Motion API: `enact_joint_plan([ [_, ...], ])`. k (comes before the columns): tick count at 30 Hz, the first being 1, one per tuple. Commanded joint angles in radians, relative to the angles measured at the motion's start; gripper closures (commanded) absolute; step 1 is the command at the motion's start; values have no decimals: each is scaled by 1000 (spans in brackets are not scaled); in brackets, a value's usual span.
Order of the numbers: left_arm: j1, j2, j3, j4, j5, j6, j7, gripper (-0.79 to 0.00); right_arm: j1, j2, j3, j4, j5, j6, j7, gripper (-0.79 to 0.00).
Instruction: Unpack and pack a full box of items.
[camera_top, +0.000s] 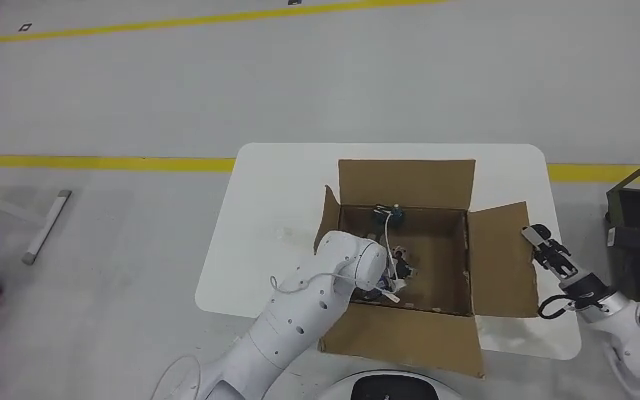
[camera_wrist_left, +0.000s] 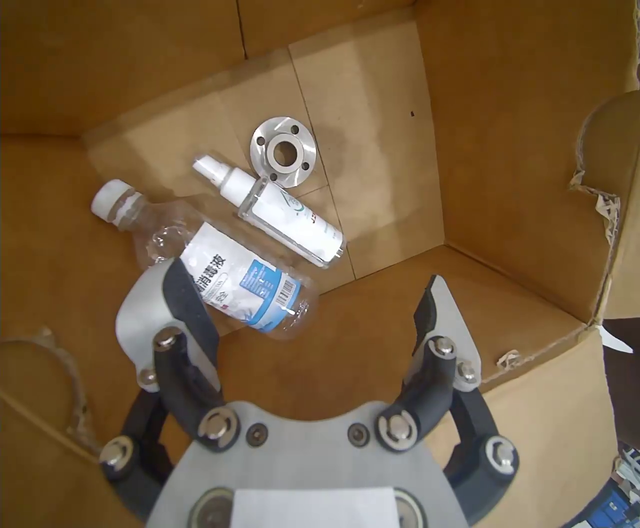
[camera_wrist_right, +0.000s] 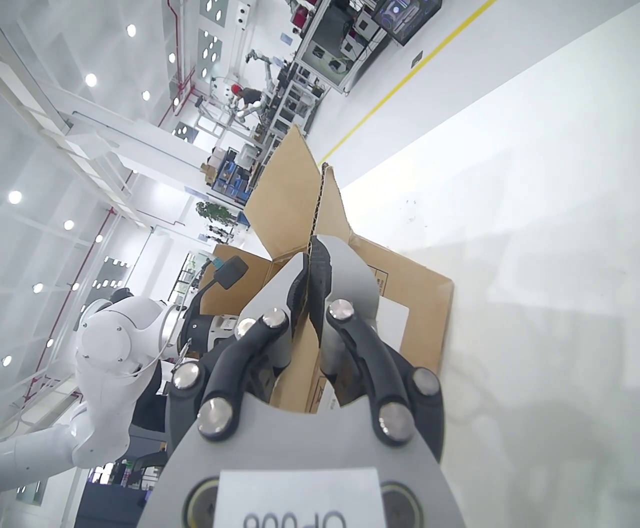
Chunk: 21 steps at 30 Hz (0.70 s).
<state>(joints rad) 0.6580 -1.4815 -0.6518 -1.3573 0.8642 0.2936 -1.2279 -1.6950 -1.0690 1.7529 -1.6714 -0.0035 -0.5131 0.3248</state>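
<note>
An open cardboard box (camera_top: 404, 190) stands on the white table (camera_top: 270, 200). On its floor lie a clear bottle (camera_wrist_left: 235, 272) with a white cap and a printed label, a small white spray bottle (camera_wrist_left: 280, 212) and a round metal flange (camera_wrist_left: 283, 150). My left gripper (camera_wrist_left: 302, 280) hangs open inside the box just above the clear bottle, one finger (camera_wrist_left: 182, 295) beside its label. My right gripper (camera_wrist_right: 315, 252) is shut on the edge of the box's right flap (camera_wrist_right: 300, 200), which is the right flap (camera_top: 500, 260) in the top view.
The box's other flaps are folded outward, the near flap (camera_top: 400, 345) over the table's front edge. A dark bin (camera_top: 625, 215) stands off the table at the right. Bare tabletop lies left of the box.
</note>
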Motion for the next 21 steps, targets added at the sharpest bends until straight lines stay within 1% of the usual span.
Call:
enact_joint_plan([
  [1,0,0,0,0,0,0,0,-785,0,0,0,0,-1,0,2,0],
  [5,0,0,0,0,0,0,0,-785,0,-2,-1,-3,-6,1,6,0],
  [7,13,1,0,17,14,8,13,-785,1,-2,-2,-3,-8,3,8,0],
  [9,-1,-3,21,57,80,76,-36,-785,1,-3,-3,-3,-9,2,9,0],
  [10,-7,-9,37,67,104,109,-57,-785,2,-3,-3,-3,-11,1,10,0],
  [11,-10,-16,47,77,100,123,-73,-785,2,-4,-4,-2,-11,1,10,0],
  [16,-40,-49,90,163,115,173,-95,-785,4,-5,-4,3,-12,1,11,0],
  [21,-59,-81,111,245,102,208,-89,-785,5,-7,-5,6,-14,0,13,0],
])
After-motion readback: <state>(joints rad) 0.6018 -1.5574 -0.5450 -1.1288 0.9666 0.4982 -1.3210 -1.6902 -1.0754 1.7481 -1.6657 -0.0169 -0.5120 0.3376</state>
